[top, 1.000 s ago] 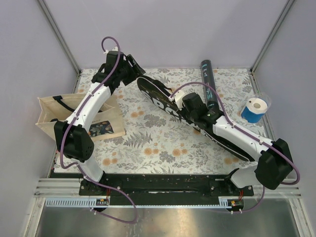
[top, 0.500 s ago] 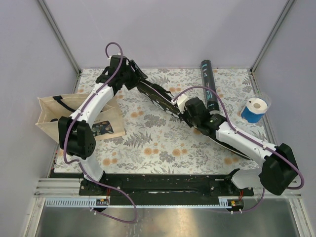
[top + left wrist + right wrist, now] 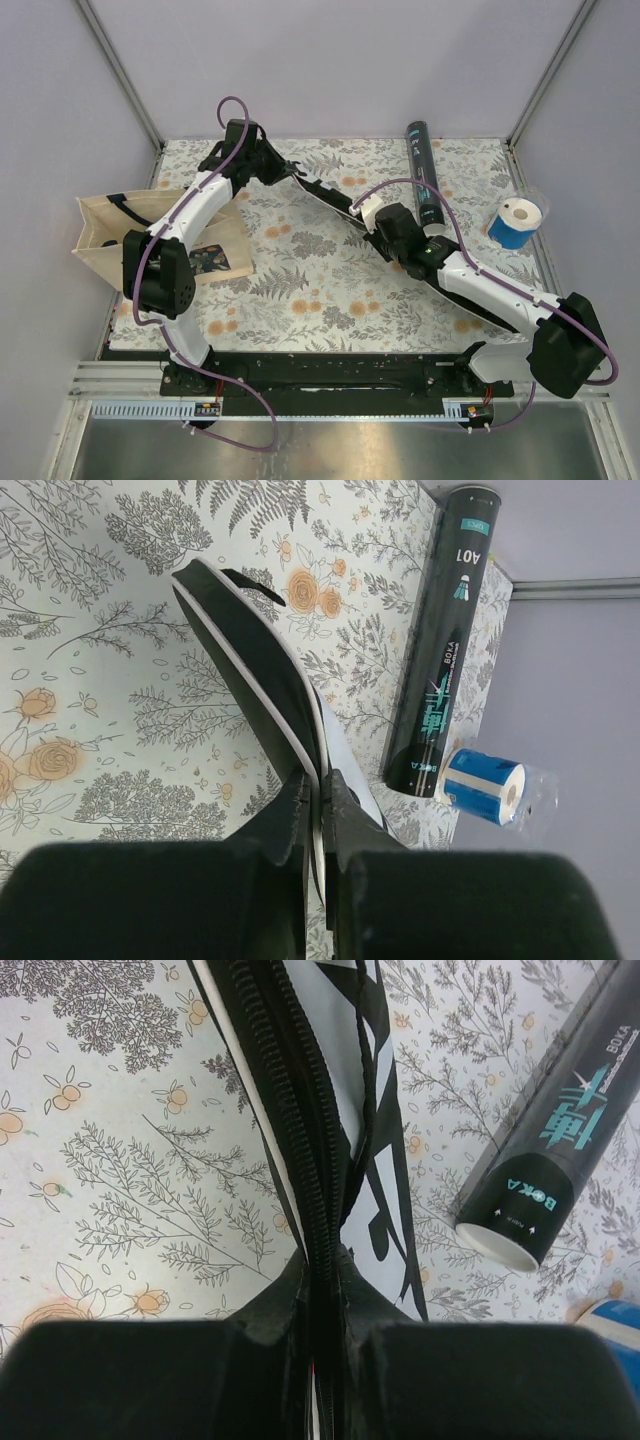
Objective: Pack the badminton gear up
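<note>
Two robot arms hold a black racket cover (image 3: 325,190) on its edge across a flowered table (image 3: 300,290).
A beige tote bag (image 3: 105,230) lies at far left. The left gripper (image 3: 318,795) pinches the cover's far end tightly. The cover runs diagonally rightward. The right gripper (image 3: 322,1265) is clamped on its zipper edge partway along. To the right lie a black tube (image 3: 424,175) and a blue roll (image 3: 516,222).
</note>
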`<state>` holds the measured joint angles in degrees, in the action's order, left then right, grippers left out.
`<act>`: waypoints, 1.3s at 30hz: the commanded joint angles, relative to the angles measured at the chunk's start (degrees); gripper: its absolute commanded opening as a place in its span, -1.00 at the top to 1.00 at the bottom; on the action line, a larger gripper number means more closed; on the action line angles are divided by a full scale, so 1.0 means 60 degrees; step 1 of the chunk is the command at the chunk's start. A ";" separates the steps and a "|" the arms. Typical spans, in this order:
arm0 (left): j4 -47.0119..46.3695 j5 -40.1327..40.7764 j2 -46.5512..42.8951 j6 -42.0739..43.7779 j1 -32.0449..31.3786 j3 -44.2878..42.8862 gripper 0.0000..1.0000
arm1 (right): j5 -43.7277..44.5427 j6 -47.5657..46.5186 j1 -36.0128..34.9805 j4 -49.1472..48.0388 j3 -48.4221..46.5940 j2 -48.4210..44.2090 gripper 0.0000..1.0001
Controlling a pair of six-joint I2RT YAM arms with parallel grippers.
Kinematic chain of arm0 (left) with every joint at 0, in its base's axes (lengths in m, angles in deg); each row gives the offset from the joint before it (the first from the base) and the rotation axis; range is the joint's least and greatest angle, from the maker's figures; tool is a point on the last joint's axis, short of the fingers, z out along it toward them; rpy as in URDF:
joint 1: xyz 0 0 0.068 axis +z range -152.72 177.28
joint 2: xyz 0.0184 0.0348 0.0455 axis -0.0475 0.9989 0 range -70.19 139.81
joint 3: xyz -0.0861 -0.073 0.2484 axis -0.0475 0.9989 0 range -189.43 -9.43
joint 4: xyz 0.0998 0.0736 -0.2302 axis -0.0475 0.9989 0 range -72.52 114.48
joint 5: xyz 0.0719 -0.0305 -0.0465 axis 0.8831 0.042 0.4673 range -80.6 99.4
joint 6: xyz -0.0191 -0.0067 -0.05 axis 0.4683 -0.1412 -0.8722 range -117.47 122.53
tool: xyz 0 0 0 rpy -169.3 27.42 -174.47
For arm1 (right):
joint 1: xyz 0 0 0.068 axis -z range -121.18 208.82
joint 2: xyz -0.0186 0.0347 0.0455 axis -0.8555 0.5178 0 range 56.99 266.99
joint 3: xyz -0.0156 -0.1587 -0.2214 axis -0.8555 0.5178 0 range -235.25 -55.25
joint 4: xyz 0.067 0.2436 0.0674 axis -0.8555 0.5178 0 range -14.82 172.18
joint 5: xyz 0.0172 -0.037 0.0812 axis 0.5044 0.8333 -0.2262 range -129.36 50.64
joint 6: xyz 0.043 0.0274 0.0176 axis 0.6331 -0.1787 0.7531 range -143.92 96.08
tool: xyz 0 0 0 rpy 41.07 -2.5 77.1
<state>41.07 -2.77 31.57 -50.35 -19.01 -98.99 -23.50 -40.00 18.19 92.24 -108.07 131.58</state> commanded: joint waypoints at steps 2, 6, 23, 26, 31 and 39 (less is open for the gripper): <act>-0.0929 -0.0595 -0.0494 -0.0282 0.0006 0.0380 1.00 | 0.0199 0.0745 -0.0085 -0.0412 -0.0337 -0.0463 0.96; -0.0930 -0.0463 -0.0743 -0.0502 0.0006 0.0556 1.00 | 0.0302 0.0877 -0.0100 -0.0266 -0.0425 -0.0609 0.59; -0.1529 -0.0287 -0.2002 -0.0723 0.0035 0.2152 1.00 | 0.2453 0.4405 -0.0085 0.0526 -0.0879 -0.0976 -0.99; -0.1545 -0.0287 -0.2135 -0.0533 0.0035 0.2285 1.00 | 0.2192 0.4597 -0.0085 0.0672 -0.1317 -0.0903 -0.99; -0.1632 -0.0419 -0.2325 -0.0430 0.0020 0.2607 1.00 | 0.0262 0.4408 -0.0085 0.0657 -0.2269 -0.0261 -0.99; -0.1750 -0.0449 -0.2487 -0.0473 0.0050 0.3017 1.00 | -0.2845 0.4818 -0.0114 -0.1127 -0.2652 0.0985 -0.50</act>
<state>35.65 -3.58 20.01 -53.85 -18.77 -81.02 -29.91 -12.81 17.71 93.05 -123.17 134.62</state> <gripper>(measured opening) 0.038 0.799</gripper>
